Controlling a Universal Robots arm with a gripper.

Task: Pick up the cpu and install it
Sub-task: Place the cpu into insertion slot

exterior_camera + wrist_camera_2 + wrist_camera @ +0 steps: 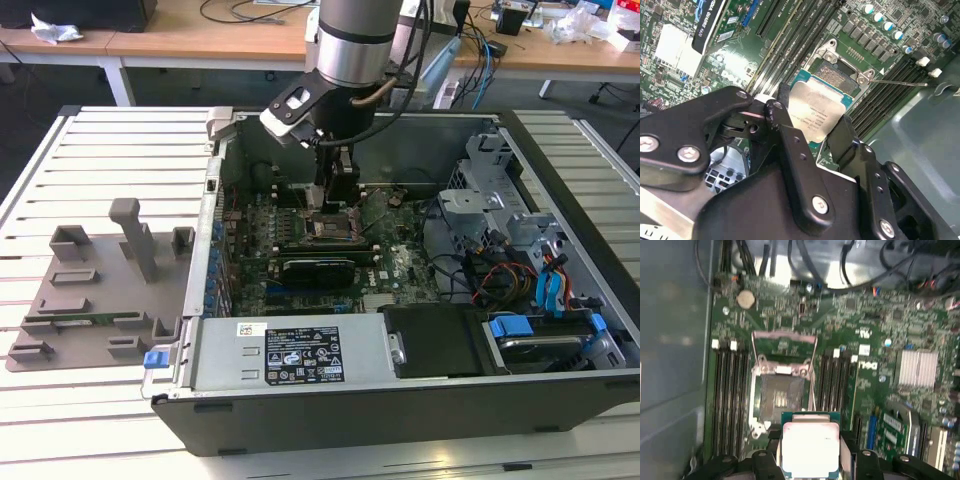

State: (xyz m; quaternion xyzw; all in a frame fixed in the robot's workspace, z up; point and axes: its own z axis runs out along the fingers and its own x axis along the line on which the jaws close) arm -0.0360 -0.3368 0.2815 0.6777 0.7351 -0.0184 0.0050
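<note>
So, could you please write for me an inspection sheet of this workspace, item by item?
Surface: white slatted table, bearing an open computer case and, at the exterior view's left, a grey tray.
Job's things: cpu held above the green motherboard; socket open, no chip seated in it.
Clutter: crumpled white item on a desk behind.
Grippers: tool shut on the cpu's edges, inside the case.
Cables: coloured bundle in the case at the exterior view's right; black cables beside the arm.
Surroundings: wooden desks behind the table.
</note>
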